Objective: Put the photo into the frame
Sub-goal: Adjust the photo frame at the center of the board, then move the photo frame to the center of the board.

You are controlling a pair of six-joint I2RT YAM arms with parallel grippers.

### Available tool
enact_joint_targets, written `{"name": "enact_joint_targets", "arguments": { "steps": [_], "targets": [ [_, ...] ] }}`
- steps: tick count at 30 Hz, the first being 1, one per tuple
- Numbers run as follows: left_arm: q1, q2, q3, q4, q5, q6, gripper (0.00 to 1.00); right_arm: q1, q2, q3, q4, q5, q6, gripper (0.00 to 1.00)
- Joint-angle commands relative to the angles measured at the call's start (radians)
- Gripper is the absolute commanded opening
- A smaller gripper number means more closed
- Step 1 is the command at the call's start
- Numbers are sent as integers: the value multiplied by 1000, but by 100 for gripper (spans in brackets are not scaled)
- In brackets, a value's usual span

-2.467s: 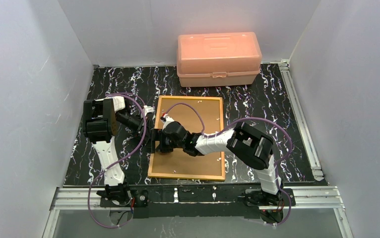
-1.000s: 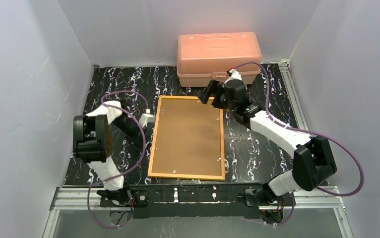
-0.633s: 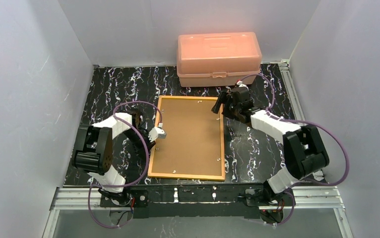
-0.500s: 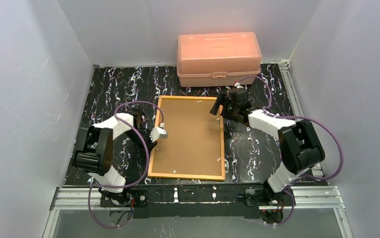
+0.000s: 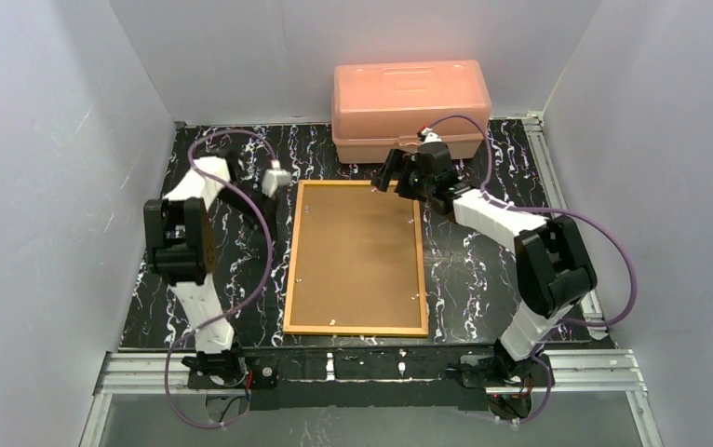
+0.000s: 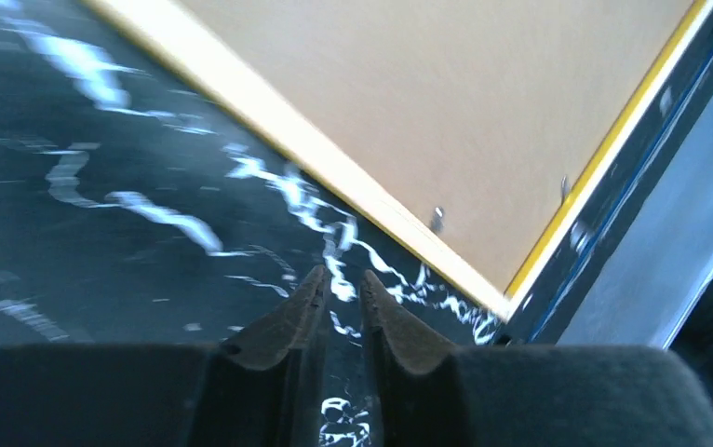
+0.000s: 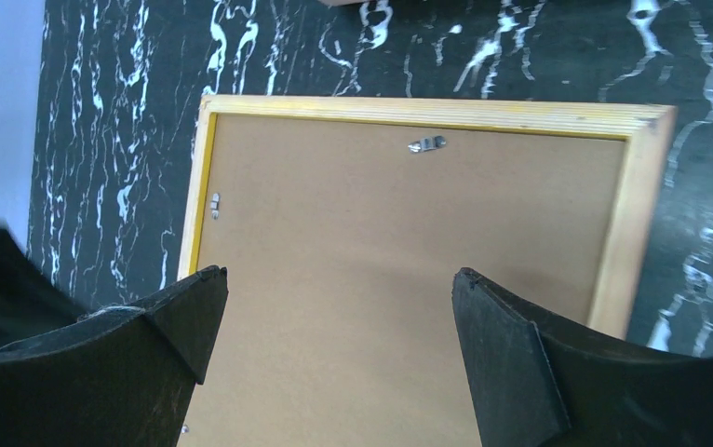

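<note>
On the black, white-veined table, the large picture frame with a yellow-orange border lies back up, its brown fibreboard in place. No photo shows. Your right gripper hangs wide open and empty over the frame's far edge. Your left gripper, nearly closed on nothing, sits beside the far-left corner. You're likely at the opening step: next, turn the small metal clips.

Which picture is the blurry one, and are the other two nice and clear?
Left wrist view: smeared, the frame and the table's white streaks look soft. Right wrist view: sharp, the frame's small clips are crisp. Top view: evenly lit and clear, the pink box brightest.
</note>
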Motion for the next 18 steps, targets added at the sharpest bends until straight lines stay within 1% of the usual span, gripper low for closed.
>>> {"name": "enact_joint_targets", "arguments": {
  "steps": [1, 2, 4, 5, 6, 9, 14, 16, 18],
  "targets": [
    [86, 168, 236, -75, 133, -219, 21, 41, 69, 74, 33, -3, -22, 99],
    [85, 206, 280, -53, 143, -287, 23, 52, 83, 87, 39, -1, -20, 99],
    [82, 277, 366, -14, 172, -390, 32, 76, 113, 120, 40, 0, -16, 99],
    [78, 307, 395, -4, 179, -429, 35, 91, 131, 143, 35, 1, -18, 99],
    [74, 334, 418, 4, 184, -456, 37, 104, 146, 163, 31, 2, -21, 99],
    [63, 374, 449, 34, 204, -504, 37, 140, 186, 201, 34, 0, -26, 99],
    [43, 401, 464, 100, 212, -570, 38, 154, 236, 216, 88, -26, -13, 98],
    [39, 410, 469, 143, 210, -610, 38, 155, 250, 224, 111, -35, -18, 98],
    [28, 423, 480, 167, 176, -631, 38, 156, 266, 248, 122, -40, -36, 98]
  ]
}}
